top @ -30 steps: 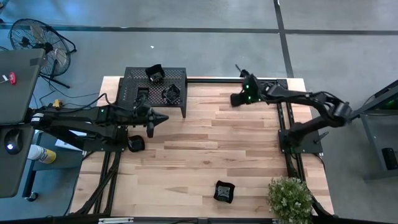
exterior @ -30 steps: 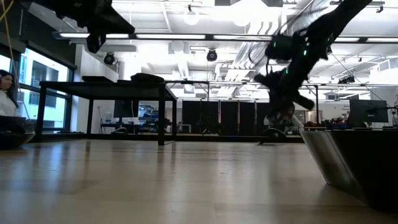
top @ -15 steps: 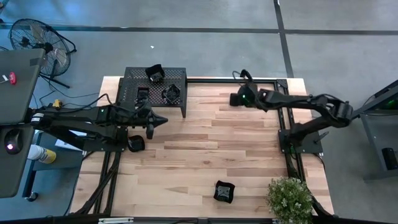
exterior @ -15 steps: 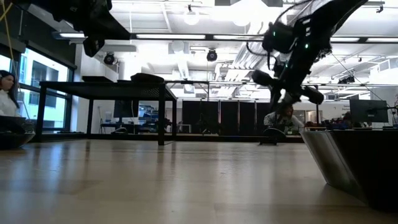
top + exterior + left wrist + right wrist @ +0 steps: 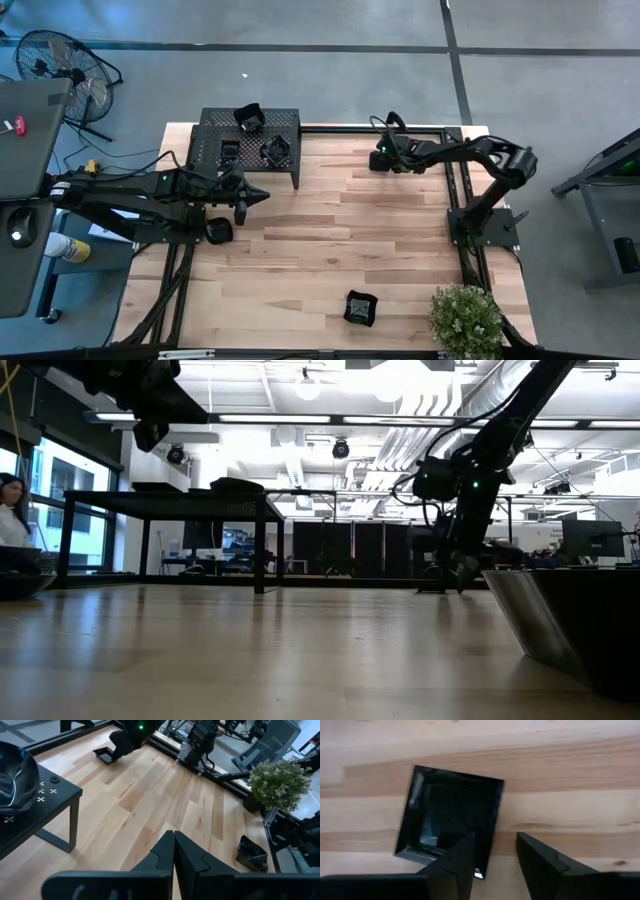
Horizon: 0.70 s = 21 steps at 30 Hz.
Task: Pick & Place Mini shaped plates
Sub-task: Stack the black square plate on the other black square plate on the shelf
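A square black mini plate [image 5: 450, 822] lies flat on the wood near the table's far edge [image 5: 378, 161]. My right gripper [image 5: 495, 855] stands open over that plate's right rim, one finger above the hollow and one outside it. A black rack [image 5: 212, 128] at the far left carries three more plates [image 5: 248, 116]. One plate [image 5: 360, 308] sits near the front edge, and another [image 5: 218, 232] lies under my left arm. My left gripper [image 5: 262, 194] hovers shut and holds nothing, just in front of the rack. My right gripper points steeply down, slanting in from the table's right, with its fingers on either side of the square plate's rim [image 5: 496, 815]. I cannot tell whether a finger touches the plate. The plate lies flat on the table.
A potted plant [image 5: 465, 318] stands at the near right corner. The right arm's black base frame [image 5: 462, 205] runs along the right edge. Bare wood spreads across the table's middle [image 5: 340, 240]. A fan [image 5: 60, 60] and a side desk stand off the table to the left.
My right gripper has come down toward the square plate at the far edge, rolling its wrist as it sank, and its fingers have opened partway. The plate has stayed where it was. My left arm has kept still.
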{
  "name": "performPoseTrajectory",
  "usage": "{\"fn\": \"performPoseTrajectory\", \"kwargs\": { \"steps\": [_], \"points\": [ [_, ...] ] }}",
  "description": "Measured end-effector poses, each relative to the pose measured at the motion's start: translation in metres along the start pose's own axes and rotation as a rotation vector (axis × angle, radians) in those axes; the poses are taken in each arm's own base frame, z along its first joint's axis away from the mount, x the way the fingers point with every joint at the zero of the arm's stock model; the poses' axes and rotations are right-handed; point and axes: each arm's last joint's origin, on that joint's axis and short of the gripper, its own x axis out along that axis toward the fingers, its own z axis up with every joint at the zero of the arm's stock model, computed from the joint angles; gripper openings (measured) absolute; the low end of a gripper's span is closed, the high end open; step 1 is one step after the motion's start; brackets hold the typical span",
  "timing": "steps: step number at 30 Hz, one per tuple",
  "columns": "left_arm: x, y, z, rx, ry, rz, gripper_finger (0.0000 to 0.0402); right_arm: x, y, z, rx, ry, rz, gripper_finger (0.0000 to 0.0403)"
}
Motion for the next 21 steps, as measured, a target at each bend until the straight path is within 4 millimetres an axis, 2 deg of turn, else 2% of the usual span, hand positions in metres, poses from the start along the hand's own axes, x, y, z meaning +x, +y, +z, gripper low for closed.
{"fn": "performPoseTrajectory", "kwargs": {
  "steps": [4, 8, 10, 15, 21],
  "points": [
    [0.0, 0.0, -0.001, 0.002, 0.008, 0.005, 0.0001, 0.004, 0.002, 0.0, 0.004, -0.007, 0.008, 0.0096],
    [0.0, 0.002, -0.003, 0.006, 0.03, 0.016, 0.0001, 0.001, 0.005, -0.001, -0.005, -0.013, 0.032, 0.0029],
    [0.0, 0.002, -0.003, 0.007, 0.036, 0.019, 0.0001, -0.001, 0.007, -0.003, -0.014, -0.016, 0.049, 0.0009],
    [0.0, 0.002, -0.004, 0.019, 0.046, 0.024, 0.0001, -0.012, 0.011, -0.004, -0.052, -0.018, 0.091, 0.002],
    [0.0, 0.002, -0.005, 0.032, 0.047, 0.025, 0.0001, -0.044, 0.024, -0.012, -0.205, -0.024, 0.252, 0.0006]
  ]
}}
